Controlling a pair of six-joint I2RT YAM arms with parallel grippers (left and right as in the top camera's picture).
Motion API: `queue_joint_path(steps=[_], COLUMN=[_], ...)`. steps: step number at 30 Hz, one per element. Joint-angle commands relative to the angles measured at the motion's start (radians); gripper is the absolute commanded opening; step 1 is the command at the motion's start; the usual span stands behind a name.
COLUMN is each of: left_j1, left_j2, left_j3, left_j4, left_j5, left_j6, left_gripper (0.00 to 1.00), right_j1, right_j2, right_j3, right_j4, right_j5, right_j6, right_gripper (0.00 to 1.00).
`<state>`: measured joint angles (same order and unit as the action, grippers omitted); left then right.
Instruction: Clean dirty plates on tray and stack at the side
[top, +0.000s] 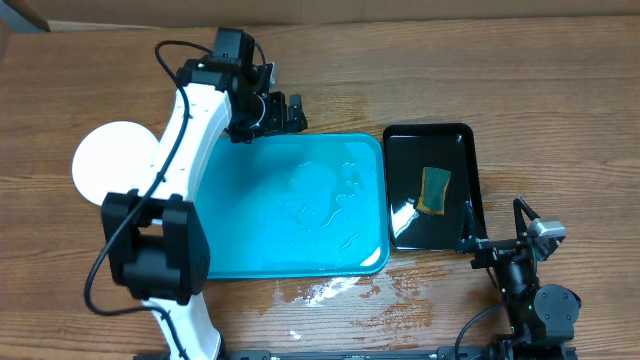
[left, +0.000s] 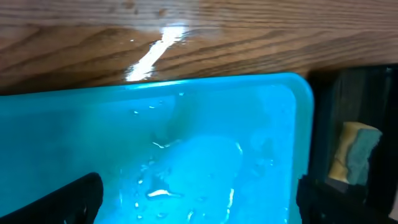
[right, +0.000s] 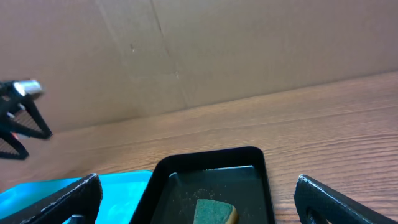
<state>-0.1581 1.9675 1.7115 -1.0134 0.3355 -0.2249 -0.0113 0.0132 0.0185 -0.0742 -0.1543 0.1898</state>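
Left gripper (top: 296, 113) is hovering over the far edge of the turquoise tray (top: 240, 250), jaws spread wide, gripping nothing. Right gripper (top: 497, 228) is idling near the desk's near-right corner, equally wide, empty. Glossy round-cornered tray is beading water. Round white plate is sitting by the desk's left edge. Rectangular yellow-green sponge (top: 434, 190) is lying in the shiny black tray (top: 470, 160).

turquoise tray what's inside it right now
Only water streaks lie in the turquoise tray; the white plate sits outside, to its left. The left arm covers the tray's left edge, so that strip cannot be seen.
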Motion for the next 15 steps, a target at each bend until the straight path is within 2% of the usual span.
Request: queue_joint_path(steps=[1,6,10,15], left_j1=[-0.008,-0.006,-0.006,-0.006], left_j2=[-0.237,-0.524,-0.787,-1.036], left_j3=[0.004,0.004,0.004,0.004], left_j4=[0.0,0.006,0.002,-0.1], left_j5=[-0.006,-0.026,-0.207,-0.319], left_j6=[0.023,0.024,0.027,0.027], left_gripper=[1.0,1.0,1.0,1.0], right_j1=[0.005,0.005,0.005,0.005], right_j2=[-0.007,-0.007,-0.007,-0.007], right_j3=[-0.01,-0.01,-0.01,-0.01], right_j4=[0.006,0.006,0.006,0.006], right_j5=[-0.005,-0.004,-0.004,-0.004], right_j6=[0.0,0.0,0.0,0.0], right_gripper=[1.0,1.0,1.0,1.0])
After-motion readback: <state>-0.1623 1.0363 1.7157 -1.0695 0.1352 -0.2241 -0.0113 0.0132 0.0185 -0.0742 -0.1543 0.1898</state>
